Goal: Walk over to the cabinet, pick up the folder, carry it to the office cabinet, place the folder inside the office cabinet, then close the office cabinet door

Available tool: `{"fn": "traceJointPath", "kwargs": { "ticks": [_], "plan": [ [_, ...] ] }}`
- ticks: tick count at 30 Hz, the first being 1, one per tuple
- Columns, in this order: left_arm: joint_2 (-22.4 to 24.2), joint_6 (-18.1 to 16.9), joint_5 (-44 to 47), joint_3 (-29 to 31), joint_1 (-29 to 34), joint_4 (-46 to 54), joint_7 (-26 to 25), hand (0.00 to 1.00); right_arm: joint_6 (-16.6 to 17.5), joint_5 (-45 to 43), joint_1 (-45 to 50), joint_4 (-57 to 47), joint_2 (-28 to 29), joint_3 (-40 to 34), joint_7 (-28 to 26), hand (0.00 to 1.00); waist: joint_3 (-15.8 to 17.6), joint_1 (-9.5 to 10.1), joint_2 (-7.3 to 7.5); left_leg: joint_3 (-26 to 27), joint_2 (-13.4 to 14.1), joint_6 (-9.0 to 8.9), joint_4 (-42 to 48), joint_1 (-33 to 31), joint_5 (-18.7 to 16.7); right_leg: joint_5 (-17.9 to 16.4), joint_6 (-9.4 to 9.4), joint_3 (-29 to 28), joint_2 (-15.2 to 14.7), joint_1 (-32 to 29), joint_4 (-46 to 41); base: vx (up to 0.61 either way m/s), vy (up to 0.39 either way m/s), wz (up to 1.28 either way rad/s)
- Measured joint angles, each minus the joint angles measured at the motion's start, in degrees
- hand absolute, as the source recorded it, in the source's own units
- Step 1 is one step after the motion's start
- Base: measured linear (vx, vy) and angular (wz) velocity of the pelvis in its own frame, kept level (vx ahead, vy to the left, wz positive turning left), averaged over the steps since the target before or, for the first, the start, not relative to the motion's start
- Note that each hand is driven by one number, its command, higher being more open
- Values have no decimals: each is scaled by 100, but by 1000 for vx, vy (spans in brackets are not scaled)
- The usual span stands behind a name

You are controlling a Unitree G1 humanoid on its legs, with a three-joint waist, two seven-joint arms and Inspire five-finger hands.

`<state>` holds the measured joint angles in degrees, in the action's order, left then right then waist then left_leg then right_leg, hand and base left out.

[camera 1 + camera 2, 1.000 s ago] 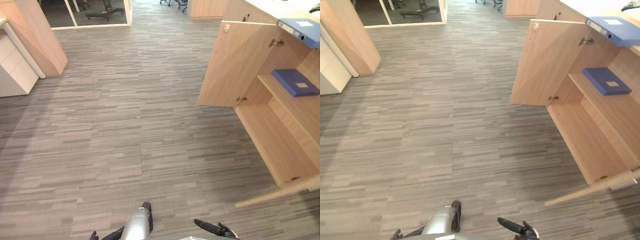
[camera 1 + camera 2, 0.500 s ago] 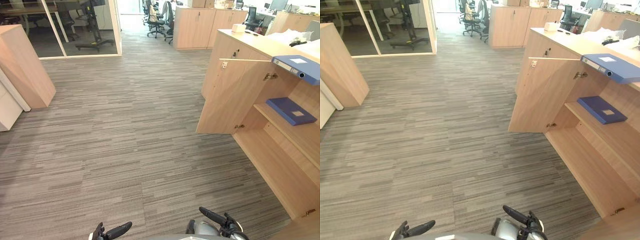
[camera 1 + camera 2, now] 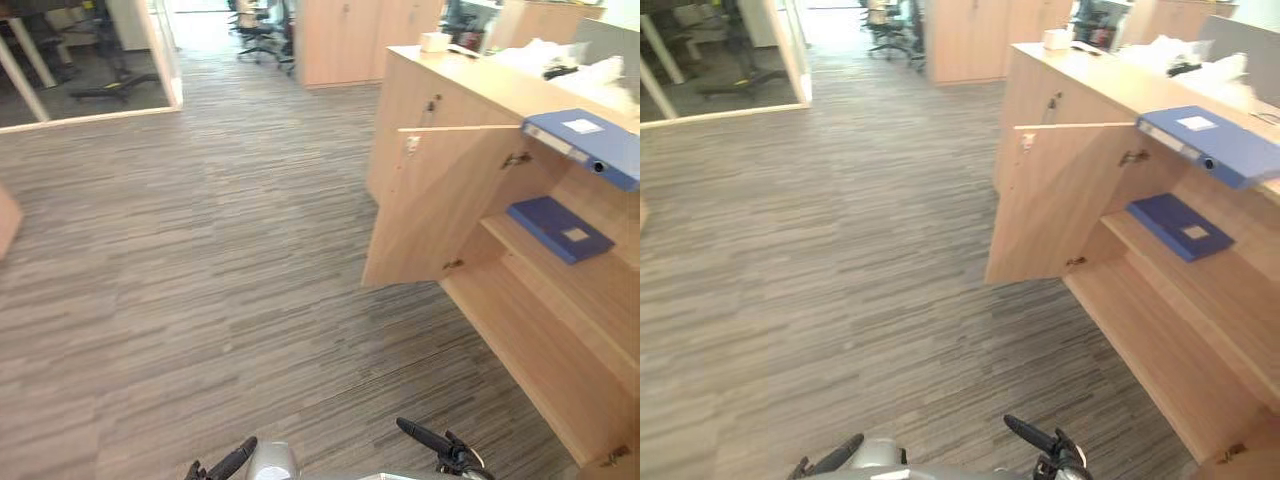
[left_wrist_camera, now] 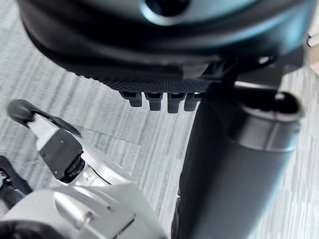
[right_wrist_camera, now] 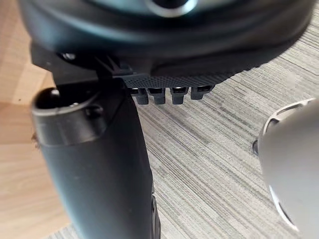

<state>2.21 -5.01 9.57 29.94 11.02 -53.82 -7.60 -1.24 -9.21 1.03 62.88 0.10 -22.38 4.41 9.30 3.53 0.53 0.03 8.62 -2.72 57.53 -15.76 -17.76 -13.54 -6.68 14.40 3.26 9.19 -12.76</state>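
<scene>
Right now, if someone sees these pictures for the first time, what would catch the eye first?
The open wooden cabinet on the robot's right stands out, its door swung wide over the grey carpet. A thick blue binder lies on the cabinet's top at the front edge, and a flat blue folder lies on the shelf inside. The left hand and right hand hang low, empty.

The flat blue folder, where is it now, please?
Left eye view, right side: the folder lies on the open cabinet shelf, beneath the blue binder.
</scene>
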Motion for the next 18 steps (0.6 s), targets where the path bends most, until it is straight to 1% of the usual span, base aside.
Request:
{"fn": "traceJointPath", "kwargs": {
  "ticks": [1, 2, 3, 4, 5, 6, 7, 8, 9, 10, 11, 12, 13, 14, 15, 16, 17, 18],
  "plan": [
    [5, 0, 2, 19, -5, 5, -13, 100, -6, 0, -6, 11, 2, 37, 7, 100, -1, 31, 21, -158, -90, -31, -377, -44, -22, -3, 43, -144, -47, 62, 35, 388, 233, -129],
    [5, 0, 6, 23, -39, 42, -47, 100, -6, 1, -6, 15, 1, 188, 20, 100, -13, 92, 73, -635, -318, -42, -1255, -72, -21, -33, 164, -410, -165, 147, 100, 371, 279, -127],
    [22, -12, 3, 22, -61, 80, -77, 100, 0, 2, -10, 13, -1, 351, 29, 100, -29, 149, 97, -1199, -534, -71, -2042, -78, 3, -91, 331, -658, -272, 207, 152, 448, 349, -124],
    [38, -22, 3, 22, -58, 80, -86, 100, 2, 3, -9, 14, -2, 390, 30, 100, -56, 169, 90, -1464, -605, -102, -2361, -72, 35, -136, 421, -773, -320, 227, 160, 389, 338, -109],
    [83, -28, 4, 30, -42, 77, -112, 100, 4, 5, 2, 12, -11, 392, 36, 100, -120, 191, 30, -1939, -680, -146, -2824, -64, 208, -237, 597, -993, -378, 280, 152, 425, 401, -89],
    [171, -43, 14, 49, -12, 72, -132, 100, 5, 7, 37, -8, -33, 387, 47, 100, -199, 219, -75, -2066, -656, -328, -2968, -24, 696, -351, 788, -1168, -396, 333, 105, 445, 430, -93],
    [154, -48, 70, 82, -22, 39, -157, 100, 9, 8, 57, -13, -9, 385, 63, 100, -199, 242, 1, -1861, -684, -526, -2803, 27, 854, -424, 907, -1337, -532, 394, 18, 431, 434, -93],
    [90, -76, 96, 86, 2, 46, -196, 100, 7, 14, 73, -21, 125, 394, 51, 100, -274, 282, 137, -1609, -726, -412, -2785, 113, 711, -412, 961, -1487, -694, 307, -102, 397, 410, -121],
    [41, -96, 101, 127, 29, 67, -212, 100, 7, 15, 82, -65, 320, 392, -10, 100, -391, 289, 281, -1224, -733, -278, -2715, 209, 534, -381, 1009, -1669, -881, 165, -316, 363, 392, -143],
    [36, -95, 101, 199, 36, 54, -220, 100, -6, 20, 68, -75, 374, 461, -82, 100, -420, 302, 325, -924, -729, -186, -2692, 367, 418, -379, 1017, -1840, -1011, 59, -579, 306, 398, -149],
    [35, -94, 99, 225, 21, 6, -231, 100, -15, 26, 78, -111, 377, 456, -136, 100, -427, 319, 338, -648, -767, -95, -2732, 550, 363, -381, 1019, -2004, -1148, -131, -1065, 208, 391, -150],
    [23, -100, 74, 231, -15, -49, -227, 100, -21, 27, 123, -218, 376, 439, -137, 100, -429, 328, 347, -293, -875, 21, -2864, 838, 325, -358, 1016, -2242, -1337, -596, -2062, 182, 442, -152],
    [-9, -105, 28, 230, -38, -84, -229, 100, -13, 32, 159, -332, 376, 437, -140, 100, -422, 334, 375, 48, -1008, 122, -2956, 1079, 296, -209, 902, -2454, -1509, -1102, -3095, 103, 338, -126],
    [-29, -109, -20, 230, -57, -118, -222, 100, 18, 45, 186, -399, 376, 438, -141, 100, -421, 325, 382, 189, -1053, 172, -2957, 1158, 274, -126, 783, -2474, -1586, -1282, -3500, 64, 268, -89],
    [-38, -111, -53, 230, -105, -147, -220, 100, 95, 77, 213, -486, 376, 441, -152, 100, -419, 263, 371, 385, -1114, 284, -2958, 1297, 209, 84, 554, -2326, -1723, -1545, -4049, 41, 191, -50],
    [-23, -115, -136, 225, -187, -145, -189, 100, 167, 152, 214, -488, 376, 442, -165, 100, -435, 223, 346, 451, -1105, 370, -3003, 1410, 121, 268, 370, -2021, -1819, -1678, -4189, 35, 151, -36],
    [-10, -113, -133, 221, -249, -145, -178, 100, 192, 223, 214, -477, 375, 441, -167, 100, -436, 215, 345, 474, -1086, 373, -3039, 1463, 102, 344, 410, -1866, -1885, -1679, -4168, 45, 79, -41],
    [12, -113, -134, 196, -279, -143, -161, 100, 211, 260, 221, -462, 357, 451, -168, 100, -458, 220, 300, 582, -957, 366, -3131, 1531, 66, 391, 488, -1476, -1947, -1684, -4026, 42, 23, -49]
  ]
}}
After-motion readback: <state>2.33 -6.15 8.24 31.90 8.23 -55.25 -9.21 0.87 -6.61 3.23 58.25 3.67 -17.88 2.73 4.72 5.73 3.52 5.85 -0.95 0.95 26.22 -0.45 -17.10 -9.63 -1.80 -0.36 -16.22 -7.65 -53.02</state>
